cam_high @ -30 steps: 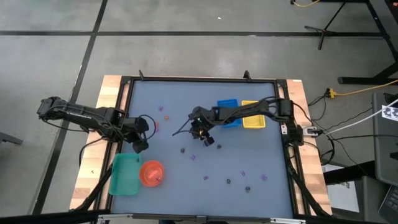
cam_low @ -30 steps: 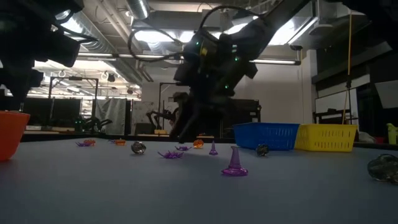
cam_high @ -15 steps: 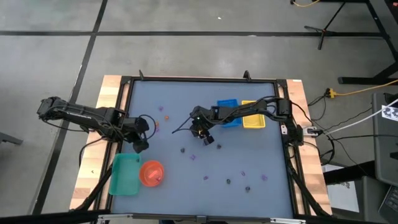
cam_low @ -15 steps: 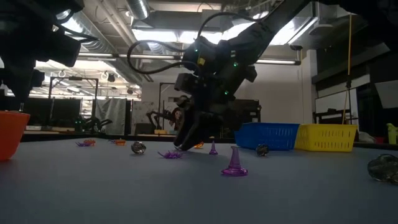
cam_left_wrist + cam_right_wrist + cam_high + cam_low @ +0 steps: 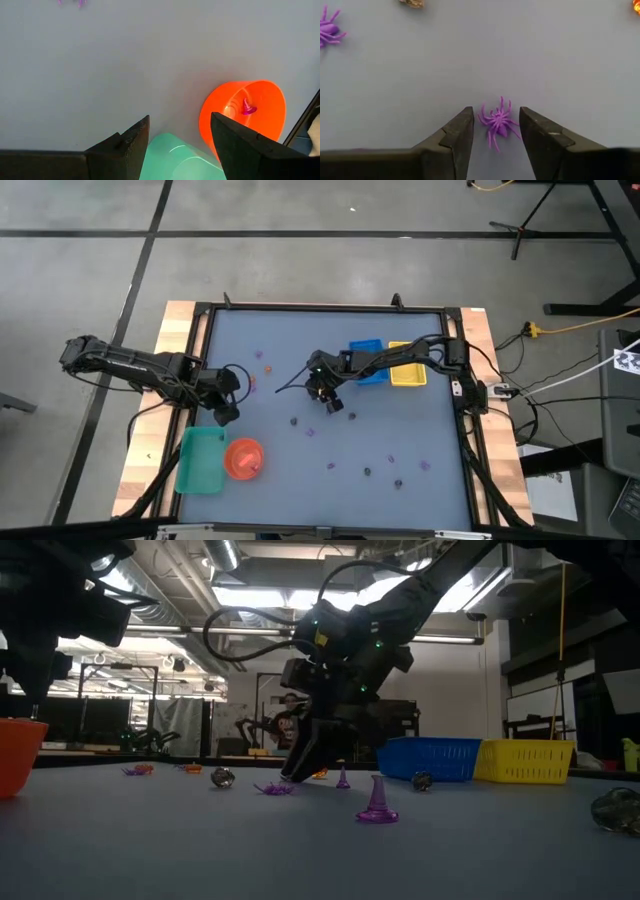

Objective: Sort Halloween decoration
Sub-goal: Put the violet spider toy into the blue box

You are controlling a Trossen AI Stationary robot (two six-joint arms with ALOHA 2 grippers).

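Small Halloween decoration pieces in purple, orange and dark lie scattered on the grey table (image 5: 400,420). One purple spider (image 5: 497,122) rests flat on the table between the fingers of my right gripper (image 5: 496,110), which stands open near the table's middle (image 5: 325,396), slanting down with its tips (image 5: 297,774) low at the table. I cannot tell whether the fingers touch the spider's legs. My left gripper (image 5: 226,394) waits open at the table's left, above the orange bowl (image 5: 242,112), where a purple piece (image 5: 248,107) lies inside.
A blue tray (image 5: 367,346) and a yellow tray (image 5: 408,374) stand at the far right. A green tray (image 5: 200,460) lies beside the orange bowl (image 5: 243,458) at the near left. A purple cone (image 5: 377,800) and other loose pieces (image 5: 367,471) dot the near half.
My right gripper has sunk a little toward the table and rolled slightly, bringing its fingertips down around the purple spider. The spider and the other pieces have stayed where they were.
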